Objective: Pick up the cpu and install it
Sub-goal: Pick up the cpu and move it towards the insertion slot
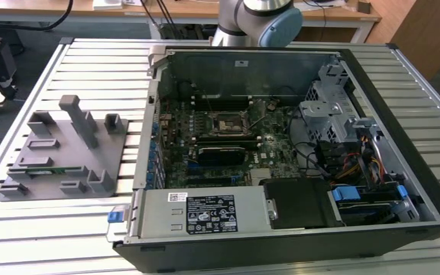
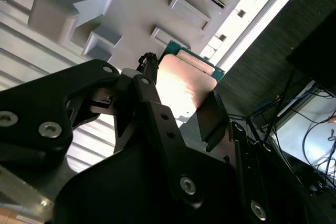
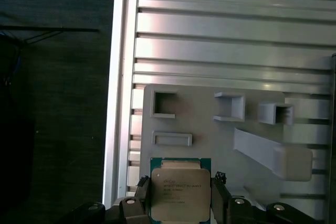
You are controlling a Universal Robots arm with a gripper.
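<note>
The gripper (image 3: 181,203) pinches the cpu (image 3: 180,184) by two sides, high above the table near its left edge. Picking up looks done. The socket (image 1: 228,122) in the computer case (image 1: 281,249) looks empty, so the cpu is not in yet.

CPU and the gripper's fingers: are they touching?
Touching. In the first wrist view the fingers of the gripper sit flush against opposite edges of the cpu, with no gap.

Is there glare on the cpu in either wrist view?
In the second wrist view, strong warm glare washes over the cpu; in the first wrist view, the cpu is evenly lit, though the table slats gleam.
</note>
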